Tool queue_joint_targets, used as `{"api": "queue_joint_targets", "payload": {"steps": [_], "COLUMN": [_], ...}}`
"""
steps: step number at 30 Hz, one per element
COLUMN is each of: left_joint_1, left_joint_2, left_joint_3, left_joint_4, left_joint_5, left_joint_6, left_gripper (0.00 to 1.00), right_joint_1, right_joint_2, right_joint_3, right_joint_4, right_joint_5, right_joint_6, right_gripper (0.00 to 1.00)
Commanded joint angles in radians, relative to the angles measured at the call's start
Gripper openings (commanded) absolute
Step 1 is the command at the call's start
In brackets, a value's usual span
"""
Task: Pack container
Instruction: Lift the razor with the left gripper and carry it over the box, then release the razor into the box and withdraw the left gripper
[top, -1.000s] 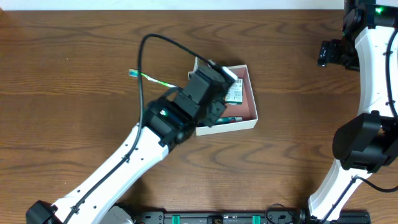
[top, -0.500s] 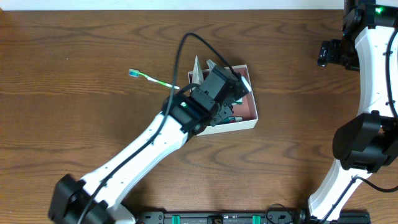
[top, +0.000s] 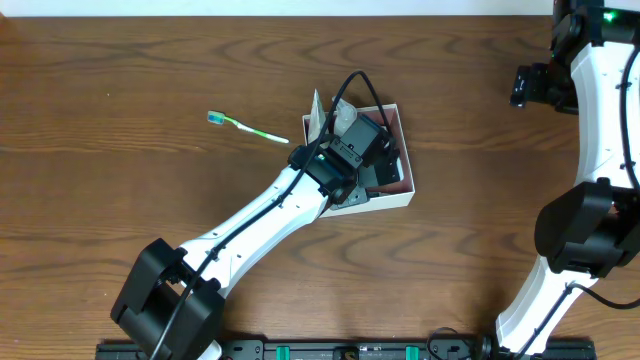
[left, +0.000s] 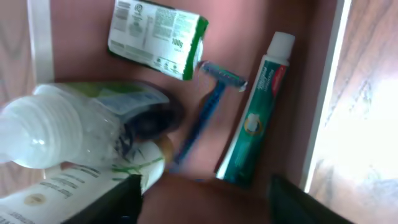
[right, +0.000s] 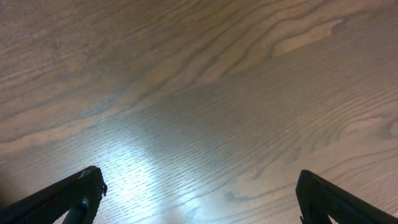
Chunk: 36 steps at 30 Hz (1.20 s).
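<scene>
Left hand (left: 208, 198) poised above container (top: 385, 202), spread open, nothing gripped, right hand (right: 199, 193) held wide open above bench (right: 199, 87).

We see a table (right: 199, 93) of brown wood with a strong grain, smooth and faintly sheened where the light pools on it. The container (left: 328, 81) looks like thin card, with white walls and a matt dusty pink inside. It holds a glossy green plastic toothpaste tube (left: 252, 124), a blue plastic razor (left: 208, 106), a shiny printed packet (left: 155, 37) and a clear plastic bottle (left: 62, 134) with a ribbed white cap. The toothbrush (top: 248, 127) to its left is green plastic.
</scene>
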Motion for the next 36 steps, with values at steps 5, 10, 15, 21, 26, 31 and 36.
{"api": "queue_joint_targets", "payload": {"steps": [5,10,15,21,26,31,36], "left_joint_1": [0.0,0.0,0.017,0.115,0.161,0.166,0.265], "left_joint_2": [-0.071,-0.225,-0.415,-0.59,-0.644,-0.638,-0.536], "left_joint_3": [0.019,0.019,0.019,0.019,0.019,0.019,0.019], "left_joint_4": [0.066,0.086,0.044,-0.026,-0.027,-0.028,0.045], "left_joint_5": [-0.011,-0.012,-0.013,-0.214,-0.203,-0.243,-0.382], "left_joint_6": [-0.126,-0.361,-0.689,-1.051,-1.05,-1.035,-1.336], "left_gripper": [0.7,0.81,0.83,0.98,0.98,0.98,0.98], "right_joint_1": [0.007,0.007,0.007,0.007,0.007,0.007,0.007], "right_joint_2": [-0.005,-0.005,-0.005,-0.005,-0.005,-0.005,-0.005], "right_joint_3": [0.019,0.019,0.019,0.019,0.019,0.019,0.019], "right_joint_4": [-0.001,-0.001,-0.001,-0.001,-0.001,-0.001,-0.001], "right_joint_5": [0.003,0.003,0.003,0.003,0.003,0.003,0.003], "right_joint_6": [0.018,0.018,0.018,0.018,0.018,0.018,0.018], "right_gripper": [0.99,0.99,0.99,0.99,0.99,0.99,0.99]}}
